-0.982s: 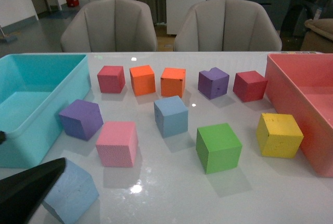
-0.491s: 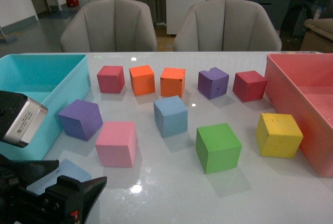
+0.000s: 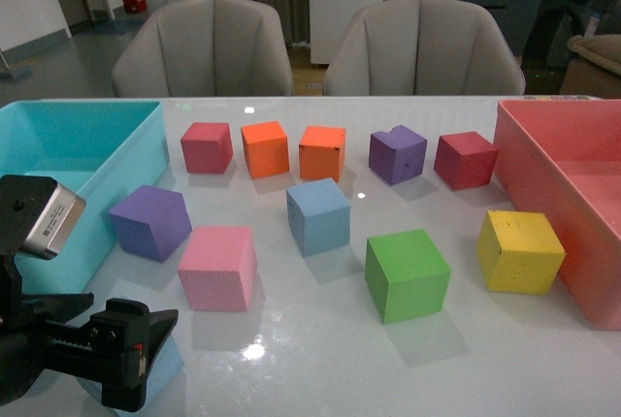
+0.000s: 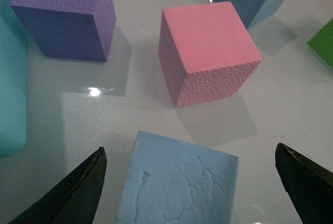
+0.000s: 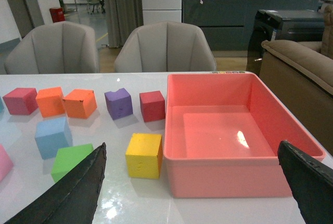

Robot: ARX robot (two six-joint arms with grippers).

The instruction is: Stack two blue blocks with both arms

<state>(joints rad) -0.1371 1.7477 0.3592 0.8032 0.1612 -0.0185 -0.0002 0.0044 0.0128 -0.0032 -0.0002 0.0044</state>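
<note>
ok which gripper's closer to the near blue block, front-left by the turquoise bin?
Left. The left gripper is open, straddling the near blue block without touching it. The right gripper, also open, faces the pink bin; that block isn't in its view.

My L arm: bulky black housing, toothed strip, small red mark, silver labelled cam box. L gripper & R gripper: matte-black tapered fingers, pointed tips.
</note>
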